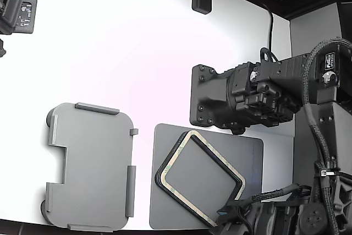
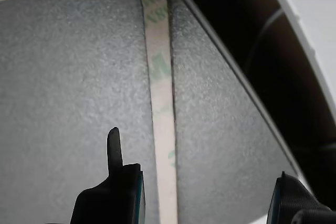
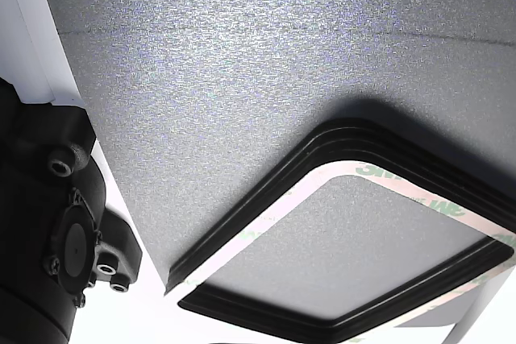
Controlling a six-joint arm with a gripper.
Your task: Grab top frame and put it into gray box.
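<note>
The top frame (image 1: 218, 157), a beige ring with green blotches, lies tilted on the dark gray mat (image 1: 250, 155). A black ribbed rim (image 3: 266, 191) runs round it. I cannot tell whether the beige ring and the rim are separate pieces. The frame's beige strip also shows in the wrist view (image 2: 160, 129) and the other view (image 3: 435, 205). My gripper (image 2: 198, 153) is open and low over one side of the frame. One finger (image 2: 113, 171) is over the open centre, the other outside the strip. The gray box (image 1: 91, 166) sits empty at the exterior view's left.
A second arm's black body (image 1: 242, 97) hangs over the mat's far right corner. My arm and cables (image 1: 264, 213) fill the exterior view's bottom right. The table's near edge runs just below the box and mat. A black housing (image 3: 64, 231) stands beside the mat.
</note>
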